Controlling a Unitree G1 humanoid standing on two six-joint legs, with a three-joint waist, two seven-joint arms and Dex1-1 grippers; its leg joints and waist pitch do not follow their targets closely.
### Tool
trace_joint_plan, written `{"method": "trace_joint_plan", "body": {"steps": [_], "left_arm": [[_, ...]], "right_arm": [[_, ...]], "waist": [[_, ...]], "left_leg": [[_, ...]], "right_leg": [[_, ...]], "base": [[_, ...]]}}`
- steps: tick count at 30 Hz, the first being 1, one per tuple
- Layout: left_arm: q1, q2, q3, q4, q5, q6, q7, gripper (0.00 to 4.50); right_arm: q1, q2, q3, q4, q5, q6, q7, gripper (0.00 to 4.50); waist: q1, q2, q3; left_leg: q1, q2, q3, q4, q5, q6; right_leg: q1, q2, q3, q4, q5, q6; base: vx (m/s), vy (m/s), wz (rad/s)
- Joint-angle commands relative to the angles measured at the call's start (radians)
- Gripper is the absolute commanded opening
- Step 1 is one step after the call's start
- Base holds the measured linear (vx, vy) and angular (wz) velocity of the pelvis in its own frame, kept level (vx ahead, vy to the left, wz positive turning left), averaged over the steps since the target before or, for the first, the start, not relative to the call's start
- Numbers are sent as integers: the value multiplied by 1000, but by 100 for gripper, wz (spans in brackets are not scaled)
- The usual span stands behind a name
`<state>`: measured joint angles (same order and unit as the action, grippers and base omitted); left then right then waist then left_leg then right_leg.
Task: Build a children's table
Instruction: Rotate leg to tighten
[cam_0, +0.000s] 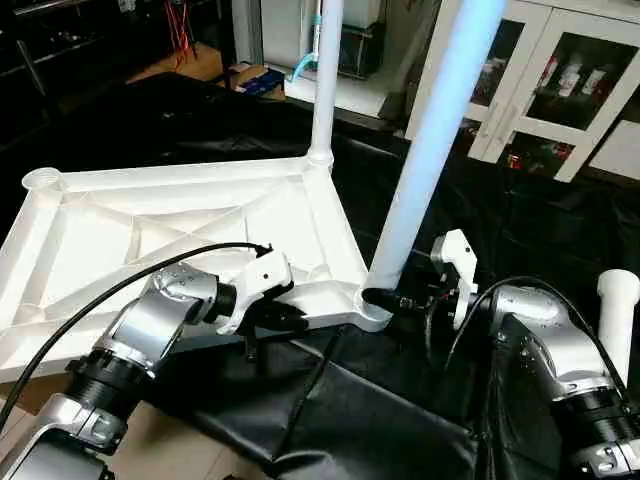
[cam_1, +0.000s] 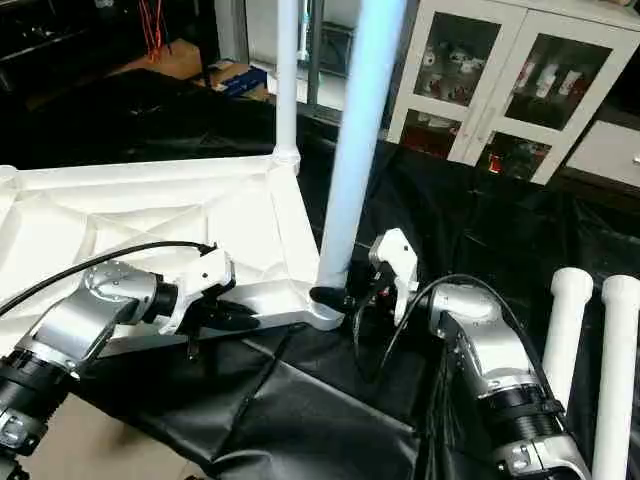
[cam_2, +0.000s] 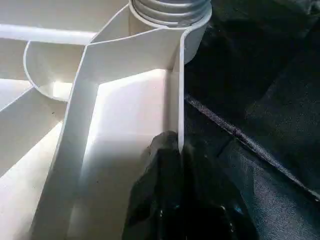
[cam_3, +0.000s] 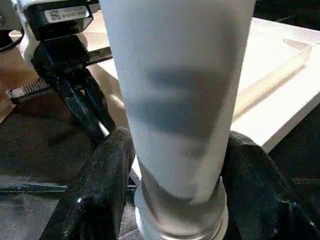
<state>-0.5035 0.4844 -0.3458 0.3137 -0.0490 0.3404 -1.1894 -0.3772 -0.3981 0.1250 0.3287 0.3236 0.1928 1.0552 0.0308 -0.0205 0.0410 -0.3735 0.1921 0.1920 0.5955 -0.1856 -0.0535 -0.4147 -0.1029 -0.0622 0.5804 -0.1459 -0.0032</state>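
Observation:
The white tabletop (cam_0: 180, 230) lies upside down with its ribbed, X-braced underside up. One leg (cam_0: 325, 80) stands upright in the far right corner socket. A second leg (cam_0: 430, 150) stands slightly tilted in the near right corner socket (cam_0: 372, 312). My right gripper (cam_0: 385, 298) holds this leg just above the socket; in the right wrist view its black fingers (cam_3: 112, 170) press on both sides of the tube. My left gripper (cam_0: 290, 318) is shut on the tabletop's near rim (cam_2: 175, 100), close to that same corner.
Two spare legs (cam_1: 565, 330) lie on the black cloth (cam_0: 350, 420) at the right. A white glass-door cabinet (cam_0: 560, 80) stands behind. The far left corner socket (cam_0: 42, 180) holds nothing. A black cable (cam_0: 120, 290) runs over my left forearm.

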Motion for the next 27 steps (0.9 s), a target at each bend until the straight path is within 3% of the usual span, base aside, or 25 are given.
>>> {"method": "trace_joint_plan", "body": {"steps": [1,5,11,12,13,15,19,20,22,23,24,26,27], "left_arm": [[9,3,-13,-21,-13,5,-21,0],[13,0,-11,-28,-12,17,-19,0],[-17,-54,-1,16,25,82,102,0],[-43,-93,13,53,56,127,203,0],[-45,-97,15,57,59,132,213,0],[-92,-176,60,120,92,196,402,0],[-147,-279,103,194,92,170,560,0],[-165,-313,116,224,89,144,610,0],[-187,-351,130,255,84,118,661,0],[-201,-367,136,267,82,113,678,0],[-202,-367,136,267,82,115,677,0],[-204,-361,133,268,89,125,672,0],[-204,-355,131,268,93,127,670,0]], "right_arm": [[-11,12,-12,20,10,1,-9,233],[1,43,-10,46,-22,-4,-78,201],[-13,119,-15,135,-144,49,-384,194],[-25,164,-44,180,-187,82,-579,193],[-26,169,-47,185,-192,85,-600,193],[-37,242,-98,247,-253,85,-899,191],[-56,364,-160,309,-243,8,-1136,190],[-76,397,-165,344,-235,-14,-1179,189],[-107,436,-165,390,-230,-57,-1216,189],[-133,465,-176,410,-212,-125,-1217,189],[-137,469,-178,411,-207,-134,-1211,189],[-155,488,-190,408,-170,-164,-1148,189],[-160,494,-190,403,-158,-168,-1117,189]], "waist": [[-2,-1,-62],[-2,-1,-60],[-20,-3,-51],[-26,-1,-49],[-30,0,-47],[-41,-1,-45],[-50,5,-43],[-54,7,-42],[-63,17,-39],[-68,23,-37],[-71,26,-36],[-75,18,-40],[-74,14,-42]], "left_leg": [[16,35,-10,-78,-243,27],[16,34,-9,-78,-238,31],[18,32,-16,-88,-359,-29],[26,30,-18,-88,-391,-42],[26,29,-18,-88,-405,-54],[33,25,-27,-86,-472,-73],[51,19,-32,-79,-560,-62],[65,17,-38,-75,-604,-56],[60,24,-50,-91,-659,-56],[59,32,-54,-104,-709,-59],[58,39,-55,-117,-748,-60],[53,33,-52,-113,-731,-55],[44,25,-51,-106,-682,-49]], "right_leg": [[47,-34,35,-49,-224,-224],[46,-33,34,-49,-229,-225],[36,-32,33,-67,-420,-162],[28,-31,32,-74,-461,-150],[25,-30,31,-75,-483,-142],[20,-33,21,-93,-602,-91],[0,-27,2,-126,-661,-41],[-2,-22,-15,-138,-665,-28],[15,-20,-30,-138,-609,-27],[25,-17,-39,-133,-556,-35],[36,-17,-43,-123,-501,-45],[39,-31,-34,-123,-495,-59],[40,-44,-27,-127,-541,-58]], "base": [[0,0,0],[0,0,0],[0,0,0],[0,0,0],[-56,2,-1],[-60,7,-2],[-38,14,1],[-52,20,7],[0,0,0],[0,0,0],[0,0,0],[0,0,0],[0,0,0]]}}
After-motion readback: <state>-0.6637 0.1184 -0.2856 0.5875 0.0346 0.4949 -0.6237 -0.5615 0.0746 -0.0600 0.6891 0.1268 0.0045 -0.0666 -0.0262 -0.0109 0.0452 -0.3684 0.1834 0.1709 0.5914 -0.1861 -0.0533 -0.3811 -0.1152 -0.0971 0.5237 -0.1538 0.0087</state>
